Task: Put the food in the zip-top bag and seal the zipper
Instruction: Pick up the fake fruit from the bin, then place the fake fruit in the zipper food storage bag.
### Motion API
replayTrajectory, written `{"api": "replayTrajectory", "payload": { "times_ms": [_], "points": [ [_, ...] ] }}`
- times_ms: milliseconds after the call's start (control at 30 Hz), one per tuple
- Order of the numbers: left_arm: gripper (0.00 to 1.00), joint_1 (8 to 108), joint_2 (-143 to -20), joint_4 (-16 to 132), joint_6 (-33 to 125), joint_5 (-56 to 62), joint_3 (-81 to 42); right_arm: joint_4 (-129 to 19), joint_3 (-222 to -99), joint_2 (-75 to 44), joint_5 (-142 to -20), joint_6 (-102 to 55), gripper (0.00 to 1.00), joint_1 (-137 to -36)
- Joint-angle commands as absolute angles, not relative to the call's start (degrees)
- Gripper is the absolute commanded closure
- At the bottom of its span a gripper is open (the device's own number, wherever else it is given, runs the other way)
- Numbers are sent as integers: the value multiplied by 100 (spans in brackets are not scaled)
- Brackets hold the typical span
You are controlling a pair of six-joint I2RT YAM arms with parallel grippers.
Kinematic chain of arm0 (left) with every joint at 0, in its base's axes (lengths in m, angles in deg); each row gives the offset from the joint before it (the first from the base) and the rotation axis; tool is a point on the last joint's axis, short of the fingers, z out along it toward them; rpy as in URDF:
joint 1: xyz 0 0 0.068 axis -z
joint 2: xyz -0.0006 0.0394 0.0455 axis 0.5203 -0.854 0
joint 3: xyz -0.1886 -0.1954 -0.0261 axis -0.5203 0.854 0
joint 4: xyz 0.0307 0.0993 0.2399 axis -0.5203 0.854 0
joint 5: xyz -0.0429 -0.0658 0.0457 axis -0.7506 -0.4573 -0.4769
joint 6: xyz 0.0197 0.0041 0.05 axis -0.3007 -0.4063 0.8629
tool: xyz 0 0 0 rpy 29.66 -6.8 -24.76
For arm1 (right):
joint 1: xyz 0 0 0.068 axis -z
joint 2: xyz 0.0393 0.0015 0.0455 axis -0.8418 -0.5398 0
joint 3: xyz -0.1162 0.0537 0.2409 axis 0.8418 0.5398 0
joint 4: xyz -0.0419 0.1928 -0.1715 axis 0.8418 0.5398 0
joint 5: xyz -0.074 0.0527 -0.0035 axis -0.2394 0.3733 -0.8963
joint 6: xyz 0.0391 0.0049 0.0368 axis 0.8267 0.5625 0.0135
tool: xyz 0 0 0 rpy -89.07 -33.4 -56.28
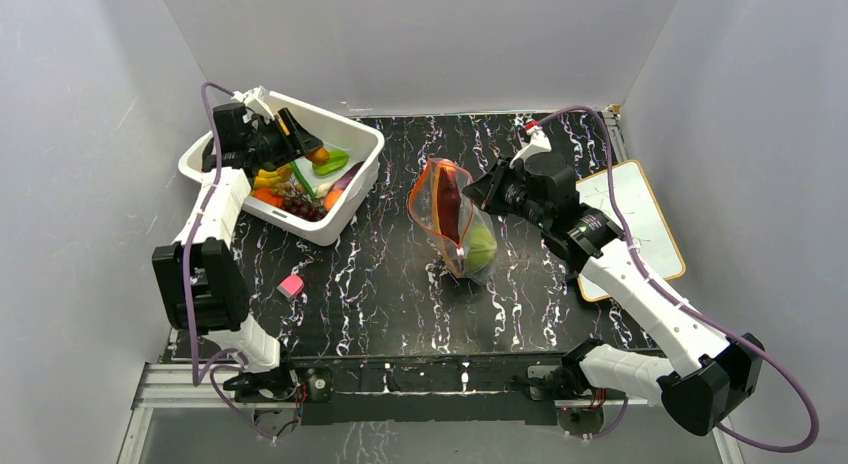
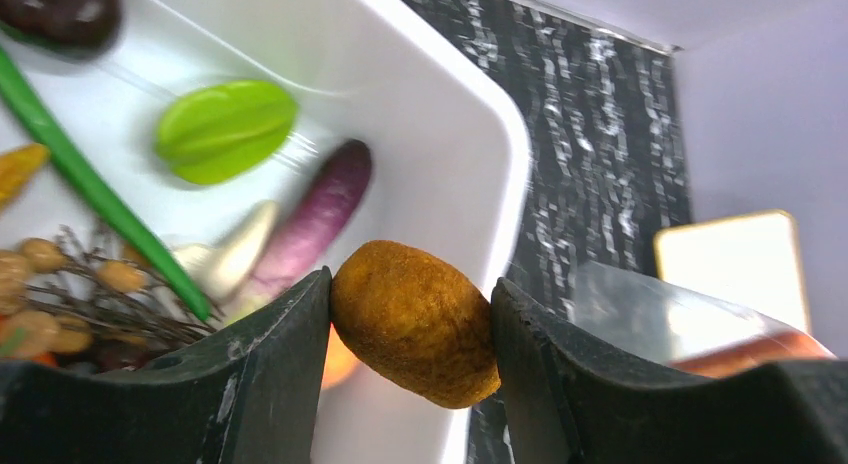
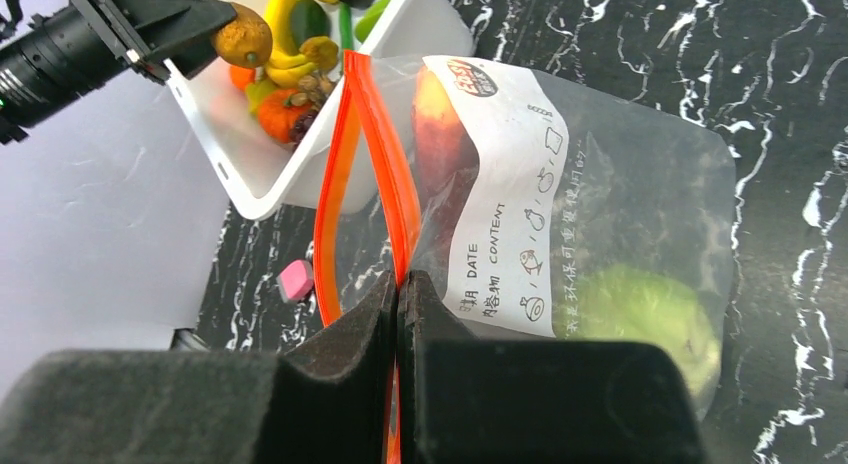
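**Operator:** What's on the left?

**Spotter:** Your left gripper (image 2: 410, 284) has its jaws narrowed onto a brown potato (image 2: 415, 334), one finger pressed against each side of it; just past the jaws is the rim of the white bin (image 2: 470, 124); further out, on the bin's floor, lie a purple piece (image 2: 315, 214) and a green leaf-shaped piece (image 2: 225, 129); you hold the potato over the bin, well apart from the bag.

**Operator:** And the right?

**Spotter:** Your right gripper (image 3: 398, 289) is pinched tight on the zipper (image 3: 400, 214); one side of the orange strip runs straight into the jaws; the other side bows off to their left, so the mouth gapes; to the right of the jaws spreads the clear bag (image 3: 620, 184); a dark red piece (image 3: 440, 154) sits inside, just ahead of the fingertips; a pale-green cabbage (image 3: 650, 314) lies deeper, toward the bag's bottom; left of the jaws a pink block (image 3: 295, 280) rests on the black table (image 3: 800, 84); the bin stands beyond that.
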State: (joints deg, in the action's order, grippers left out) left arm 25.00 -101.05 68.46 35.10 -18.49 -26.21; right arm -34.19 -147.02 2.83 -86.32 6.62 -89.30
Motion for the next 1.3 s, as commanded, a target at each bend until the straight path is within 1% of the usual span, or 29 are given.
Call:
{"api": "replayTrajectory", "payload": {
  "times_ms": [0, 233, 467, 567, 800, 900, 1000, 1133, 1267],
  "points": [
    [64, 2558, -9301, 6291, 2786, -2902, -2243, -4328, -14731, 329, -8340, 1118, 100, -8941],
    [64, 2870, -8753, 6023, 2184, -3521, -1951, -4686, -14628, 133, -8095, 1532, 100, -8971],
    [64, 3514, -8434, 5896, 2028, -3725, -1952, -4747, -14797, -71, -8164, 1374, 100, -9148],
    [64, 3908, -8190, 5857, 2007, -3585, -1931, -4776, -14821, -108, -8224, 1366, 100, -9166],
    [65, 4674, -8120, 5735, 1983, -3445, -1915, -4789, -14953, -163, -8201, 1405, 100, -9178],
    [64, 4842, -8077, 5907, 2127, -3224, -1846, -4820, -15008, -120, -8172, 1494, 100, -9186],
    [66, 4990, -8047, 5574, 1952, -3191, -1540, -4847, -15034, -132, -8183, 1490, 100, -9187],
    [66, 5278, -8147, 5629, 2104, -2992, -1343, -4874, -15082, -191, -8150, 1486, 100, -9187],
    [65, 5455, -8280, 5706, 2203, -2887, -1233, -4933, -15044, -211, -8140, 1488, 100, -9186]
  ]
}}
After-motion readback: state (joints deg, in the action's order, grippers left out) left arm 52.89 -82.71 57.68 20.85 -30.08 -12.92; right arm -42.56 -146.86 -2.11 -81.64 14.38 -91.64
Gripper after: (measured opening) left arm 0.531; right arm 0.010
